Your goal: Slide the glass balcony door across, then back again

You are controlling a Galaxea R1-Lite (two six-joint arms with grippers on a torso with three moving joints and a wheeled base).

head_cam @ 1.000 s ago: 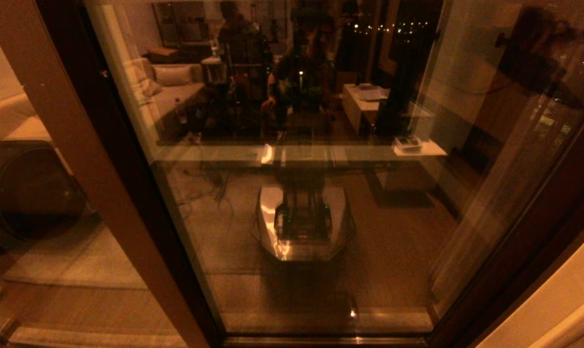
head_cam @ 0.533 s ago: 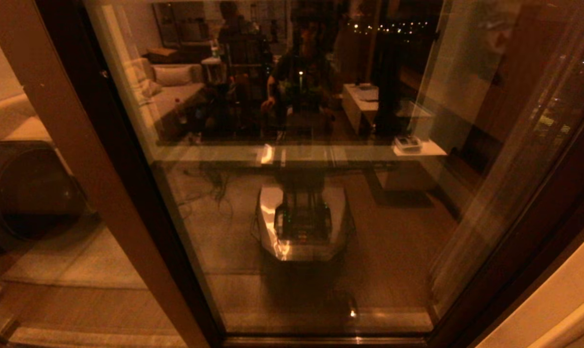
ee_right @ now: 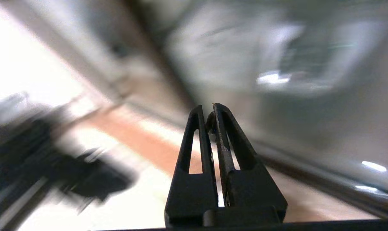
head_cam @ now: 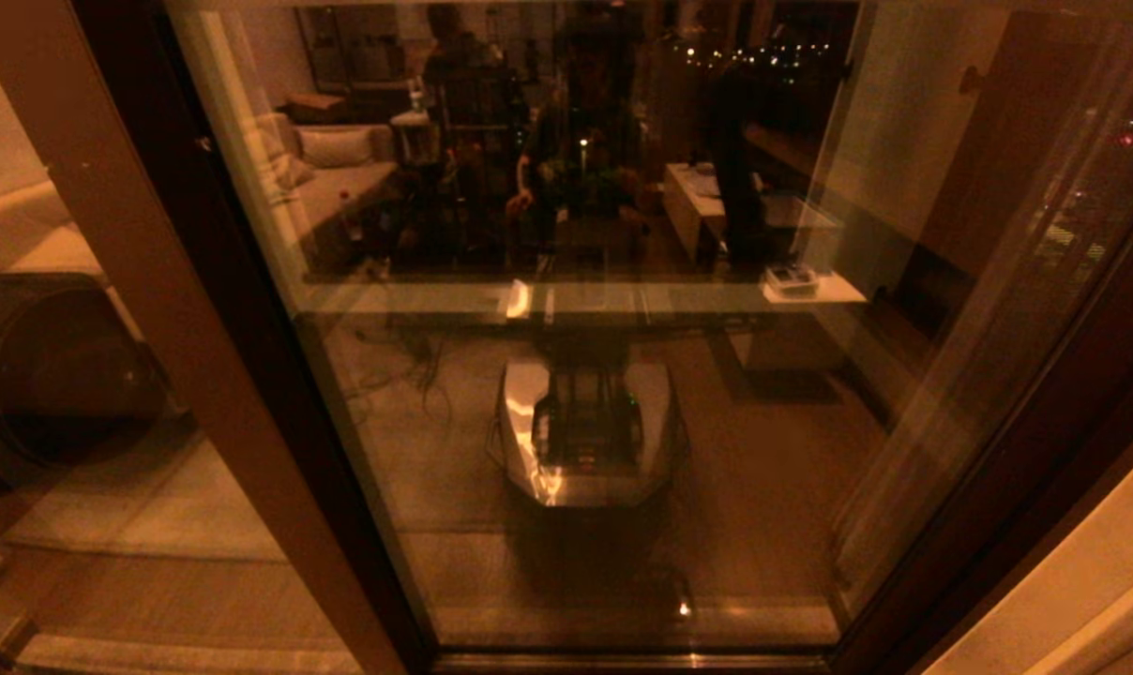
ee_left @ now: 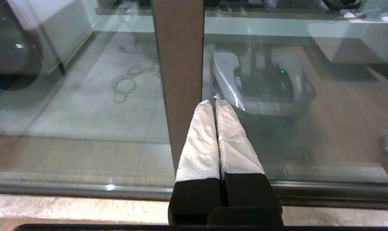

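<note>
Head view: the tall brown-framed glass balcony door [head_cam: 623, 375] fills centre and right; a second brown-framed glass pane [head_cam: 79, 394] stands to its left, behind it.

Your head camera looks forward and steeply down, close up against the glass balcony door [head_cam: 623, 394], whose pane fills most of the view between its brown frame uprights. The left wrist camera sits behind the left gripper [ee_left: 213, 102], facing the same pane and one brown frame upright [ee_left: 181, 64] from well above the floor. Both views share the robot base reflected in the glass [head_cam: 585, 441] [ee_left: 261, 86]. The right wrist camera looks past the right gripper [ee_right: 210, 110], tilted, at a blurred surround you cannot read.
</note>
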